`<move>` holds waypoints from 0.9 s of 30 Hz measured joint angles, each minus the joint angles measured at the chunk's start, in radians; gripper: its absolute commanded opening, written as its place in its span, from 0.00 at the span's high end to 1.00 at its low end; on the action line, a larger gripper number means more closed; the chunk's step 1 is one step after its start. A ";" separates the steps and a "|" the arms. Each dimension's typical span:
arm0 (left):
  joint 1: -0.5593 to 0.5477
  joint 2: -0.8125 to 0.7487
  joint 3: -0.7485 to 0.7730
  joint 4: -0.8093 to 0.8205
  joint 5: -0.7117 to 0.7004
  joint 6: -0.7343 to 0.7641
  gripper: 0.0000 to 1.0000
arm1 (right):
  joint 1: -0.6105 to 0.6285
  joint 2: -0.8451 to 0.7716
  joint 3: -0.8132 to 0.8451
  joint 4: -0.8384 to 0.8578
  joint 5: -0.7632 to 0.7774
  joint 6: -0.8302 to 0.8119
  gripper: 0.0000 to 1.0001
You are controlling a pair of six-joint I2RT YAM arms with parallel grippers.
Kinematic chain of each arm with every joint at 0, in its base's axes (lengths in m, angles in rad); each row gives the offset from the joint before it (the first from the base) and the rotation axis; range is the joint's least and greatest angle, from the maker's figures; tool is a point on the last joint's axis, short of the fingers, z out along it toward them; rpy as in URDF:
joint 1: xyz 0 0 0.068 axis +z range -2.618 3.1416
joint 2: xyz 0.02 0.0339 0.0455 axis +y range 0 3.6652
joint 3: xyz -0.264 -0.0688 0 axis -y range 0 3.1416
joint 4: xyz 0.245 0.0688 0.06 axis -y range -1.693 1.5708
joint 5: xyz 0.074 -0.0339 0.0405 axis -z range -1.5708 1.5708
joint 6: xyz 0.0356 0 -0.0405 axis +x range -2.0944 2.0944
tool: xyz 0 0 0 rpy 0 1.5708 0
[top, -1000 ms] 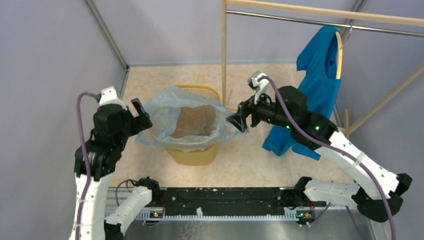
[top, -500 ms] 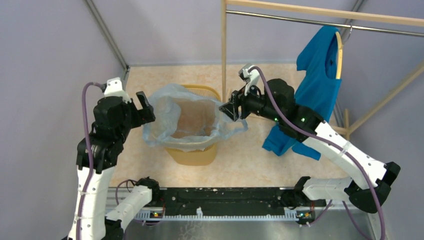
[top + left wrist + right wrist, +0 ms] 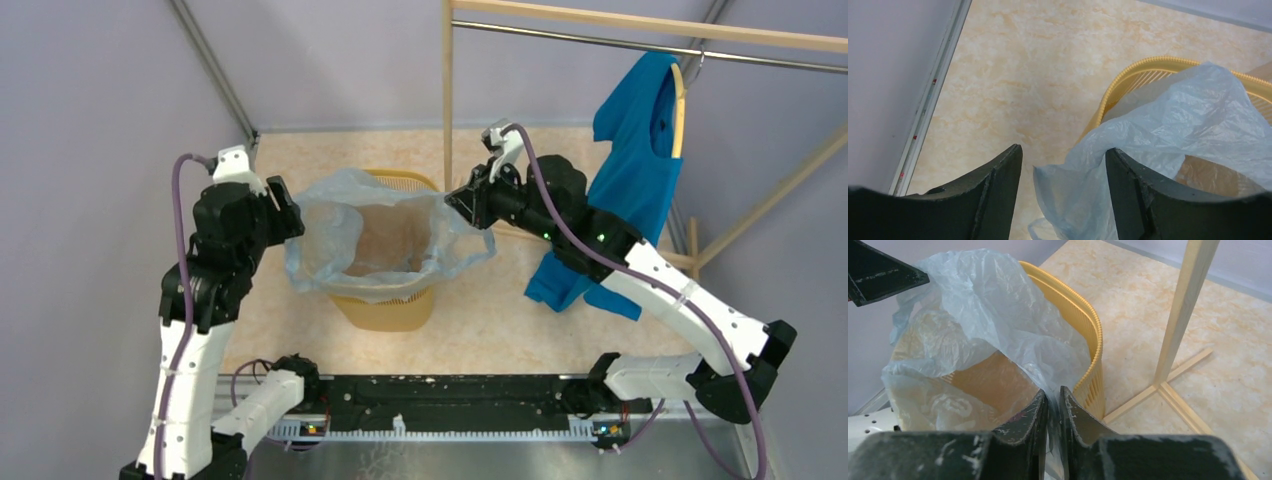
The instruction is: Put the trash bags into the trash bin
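Note:
The yellow-orange mesh trash bin [image 3: 385, 310] stands on the floor between my arms. A pale blue-grey trash bag [image 3: 330, 225] is draped over its mouth and hangs open inside. My right gripper [image 3: 452, 203] is shut on the bag's right edge, just above the bin's rim [image 3: 1088, 340]; film is pinched between its fingers [image 3: 1068, 410]. My left gripper [image 3: 288, 208] is at the bag's left edge with jaws apart. In the left wrist view a fold of the trash bag [image 3: 1168, 115] lies between the jaws and touches the right finger [image 3: 1128, 190].
A bright blue shirt [image 3: 640, 170] hangs on a wooden rack at the right. The rack's upright post [image 3: 447, 110] and floor bars [image 3: 1168, 390] stand just behind and right of the bin. Grey walls close in on the left and back.
My right gripper has moved left onto the bag's right edge and closed on it. My left gripper has advanced to the bag's left edge and its jaws have narrowed.

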 measured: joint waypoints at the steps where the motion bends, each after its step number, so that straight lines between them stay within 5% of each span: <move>1: 0.000 0.012 0.002 0.009 -0.007 0.000 0.37 | -0.001 0.005 0.000 0.003 0.007 0.003 0.91; 4: 0.000 0.043 0.005 0.041 -0.023 0.000 0.47 | -0.006 0.023 0.000 0.012 0.031 0.012 1.00; 27: 0.008 0.267 0.002 0.210 -0.132 0.057 0.65 | -0.103 0.195 0.000 0.143 0.062 0.017 0.93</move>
